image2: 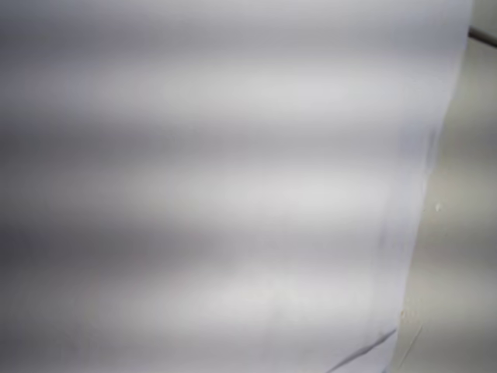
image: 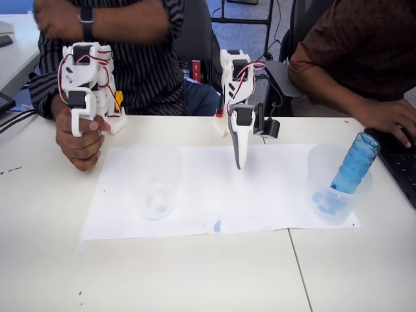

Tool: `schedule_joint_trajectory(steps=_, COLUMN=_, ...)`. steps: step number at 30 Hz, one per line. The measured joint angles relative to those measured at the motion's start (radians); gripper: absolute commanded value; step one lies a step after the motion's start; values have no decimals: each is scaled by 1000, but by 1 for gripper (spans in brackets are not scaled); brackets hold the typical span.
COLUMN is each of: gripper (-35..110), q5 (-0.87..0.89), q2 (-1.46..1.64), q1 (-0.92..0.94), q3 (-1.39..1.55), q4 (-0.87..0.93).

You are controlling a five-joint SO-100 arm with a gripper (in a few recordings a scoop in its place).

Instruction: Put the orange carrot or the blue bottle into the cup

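The blue bottle point(image: 353, 164) stands tilted inside the cup point(image: 338, 184), a wide clear cup with a blue blotchy mark on its base, at the right end of the white paper sheet point(image: 214, 195). Its base end leans up and to the right over the cup's rim. My white gripper point(image: 238, 159) hangs point-down over the middle back of the sheet, well left of the cup, fingers together and holding nothing. The wrist view shows blurred white paper point(image2: 217, 186) and a strip of table at the right.
A second clear cup point(image: 155, 188) with a pale whitish base stands on the left part of the sheet. A small blue spot point(image: 217, 226) marks the sheet's front edge. A laptop point(image: 400, 162) lies at the right, with people seated behind the table.
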Motion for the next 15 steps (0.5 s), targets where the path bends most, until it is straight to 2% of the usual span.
schedule_joint_trajectory(steps=15, gripper=13, q5=0, q2=0, q1=-3, q3=35, q4=0)
